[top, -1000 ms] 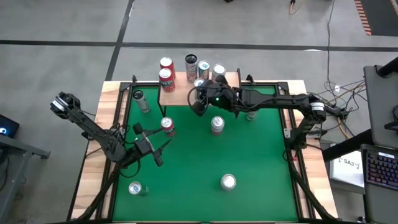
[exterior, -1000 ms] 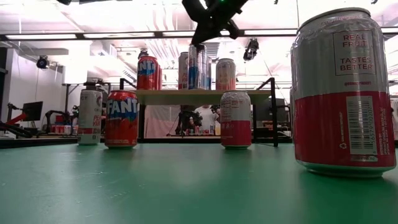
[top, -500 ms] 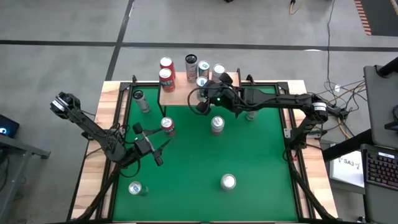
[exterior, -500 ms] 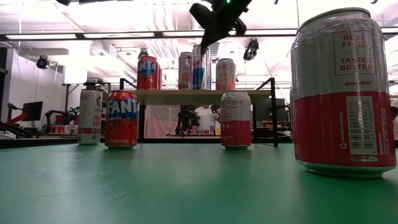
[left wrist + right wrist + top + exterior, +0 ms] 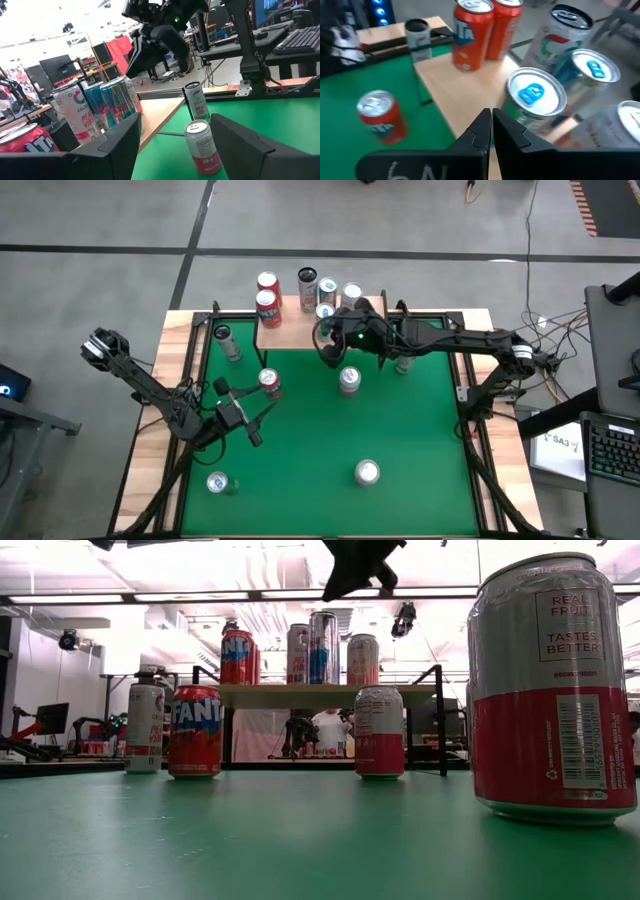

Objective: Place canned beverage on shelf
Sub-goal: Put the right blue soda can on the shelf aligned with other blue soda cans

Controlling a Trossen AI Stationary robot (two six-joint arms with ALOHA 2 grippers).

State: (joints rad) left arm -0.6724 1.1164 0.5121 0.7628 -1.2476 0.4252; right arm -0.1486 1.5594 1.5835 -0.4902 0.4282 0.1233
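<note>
I see the green bench (image 5: pixel 330 440), then the shelf (image 5: pixel 300 332) under my right hand (image 5: pixel 327 350), which is clenched and empty; the blue-tabbed can (image 5: pixel 536 102) stands on it just ahead. My left hand (image 5: pixel 252 412) waits released.

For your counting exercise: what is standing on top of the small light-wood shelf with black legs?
On the small light-wood shelf: two red cans and four silver-topped cans. The dark right arm reaches over the front edge, so anything beneath it cannot be seen.

Glossy metal cans (image 5: pixel 378 730) stand on matt green felt (image 5: pixel 300 840) beside the pale bare-wood shelf (image 5: pixel 290 330).
</note>
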